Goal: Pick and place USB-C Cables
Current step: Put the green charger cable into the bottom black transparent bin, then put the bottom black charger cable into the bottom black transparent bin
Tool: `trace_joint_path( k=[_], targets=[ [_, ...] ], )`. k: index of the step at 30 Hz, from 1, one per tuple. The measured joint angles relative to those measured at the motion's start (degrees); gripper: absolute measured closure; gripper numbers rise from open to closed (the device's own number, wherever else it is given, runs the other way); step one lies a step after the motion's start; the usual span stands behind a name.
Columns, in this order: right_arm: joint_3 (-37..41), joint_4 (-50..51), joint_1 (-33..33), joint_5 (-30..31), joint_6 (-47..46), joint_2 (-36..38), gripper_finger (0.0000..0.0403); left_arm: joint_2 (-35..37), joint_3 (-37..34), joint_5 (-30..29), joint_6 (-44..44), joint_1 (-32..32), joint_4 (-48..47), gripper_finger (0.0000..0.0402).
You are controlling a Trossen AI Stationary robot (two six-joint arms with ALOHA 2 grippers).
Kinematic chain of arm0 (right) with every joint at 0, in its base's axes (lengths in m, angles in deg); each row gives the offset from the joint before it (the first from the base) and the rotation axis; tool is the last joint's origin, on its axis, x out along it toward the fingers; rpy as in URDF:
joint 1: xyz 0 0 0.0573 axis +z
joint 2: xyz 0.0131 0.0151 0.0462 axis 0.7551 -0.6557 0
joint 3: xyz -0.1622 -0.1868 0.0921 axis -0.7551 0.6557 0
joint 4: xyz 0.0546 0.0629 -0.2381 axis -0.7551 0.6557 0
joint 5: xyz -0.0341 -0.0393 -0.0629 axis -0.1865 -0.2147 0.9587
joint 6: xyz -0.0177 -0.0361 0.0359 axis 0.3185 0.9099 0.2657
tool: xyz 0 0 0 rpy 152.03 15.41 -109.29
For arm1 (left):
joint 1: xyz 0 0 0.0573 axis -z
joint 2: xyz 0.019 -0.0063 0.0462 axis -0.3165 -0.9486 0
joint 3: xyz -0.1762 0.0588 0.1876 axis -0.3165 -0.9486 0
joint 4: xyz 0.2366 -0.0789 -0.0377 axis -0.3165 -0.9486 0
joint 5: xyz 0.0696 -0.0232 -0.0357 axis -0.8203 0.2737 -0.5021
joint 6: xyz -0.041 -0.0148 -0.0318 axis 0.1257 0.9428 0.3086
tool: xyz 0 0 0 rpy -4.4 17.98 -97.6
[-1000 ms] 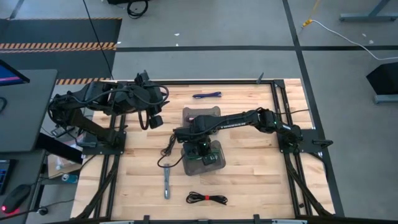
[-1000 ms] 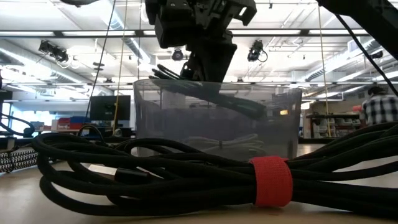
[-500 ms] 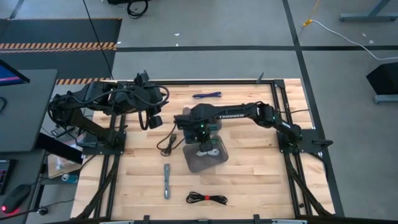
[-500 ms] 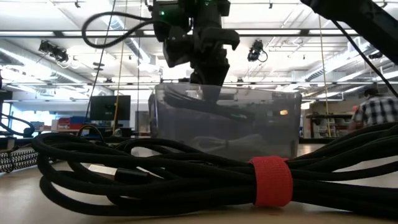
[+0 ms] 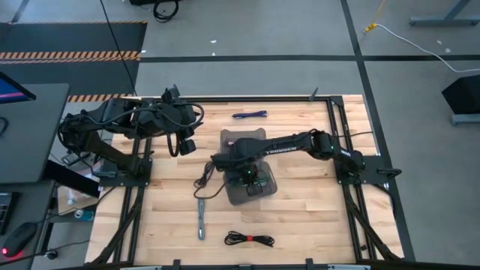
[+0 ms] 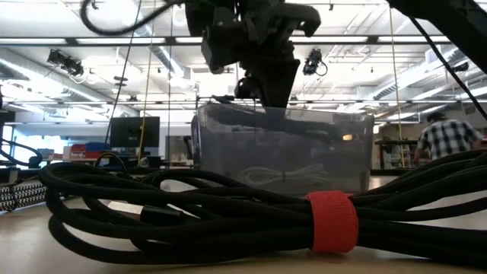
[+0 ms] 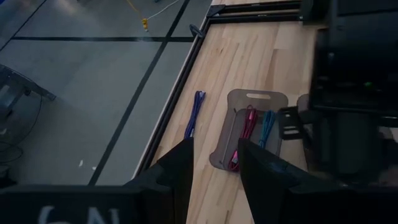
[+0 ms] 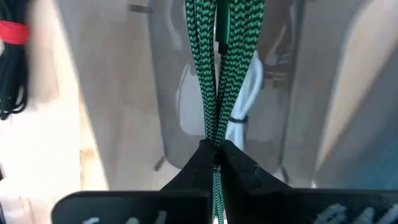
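Observation:
My right gripper (image 5: 251, 178) is over the near translucent bin (image 5: 264, 196), shut on a green braided cable (image 8: 214, 74) that reaches down into the bin. A white cable (image 8: 245, 118) lies on that bin's floor. In the low view the right gripper (image 6: 262, 72) stands just above the near bin's rim (image 6: 285, 114). The far bin (image 7: 225, 137) holds a maroon cable (image 7: 244, 127) and a teal cable (image 7: 267, 127). On the table lie a purple cable (image 5: 250, 115), a black cable (image 5: 202, 180), a grey cable (image 5: 201, 219) and a black cable with a red tie (image 5: 250, 240). My left gripper (image 5: 186, 146) waits open at the table's left. My right gripper pinches the green cable's gathered strands (image 8: 214, 140) between its two fingers, coming from above and pointing down. The strands run across the fingers. The bundle hangs below them into the near bin, above the white cable.
The two bins stand one behind the other at the table's middle. The loose black cable lies close to the near bin's left side. The black cable with the red tie (image 6: 331, 221) lies by the near edge. Bare wood shows to the right of the bins.
The right gripper, still shut on the green cable, swung toward the far edge and lifted, then came back down over the near bin. The near bin slid a little toward the table's right.

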Motion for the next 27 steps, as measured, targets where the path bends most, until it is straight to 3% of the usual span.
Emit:
trace_joint_path(
  k=[11,18,24,27],
  targets=[
    [0.0,-1.42,1.59,-0.05,-0.81,0.02,0.0304,0.0,0.0,0.0,0.04,0.0,0.07,0.0269],
    [-0.15,-1.22,1.57,0.06,-1.29,0.5,0.0291,0.0,0.0,0.0,0.37,0.0,0.07,0.0269],
    [-10.49,1.37,-0.14,0.05,-3.86,1.25,0.0291,0.0,0.0,1.65,1.99,0.0,-0.19,0.0269],
    [-6.89,-2.66,-1.53,-0.18,-6.61,8.35,0.0291,-0.05,0.0,2.89,3.85,0.02,-1.18,0.0269]
  ],
)
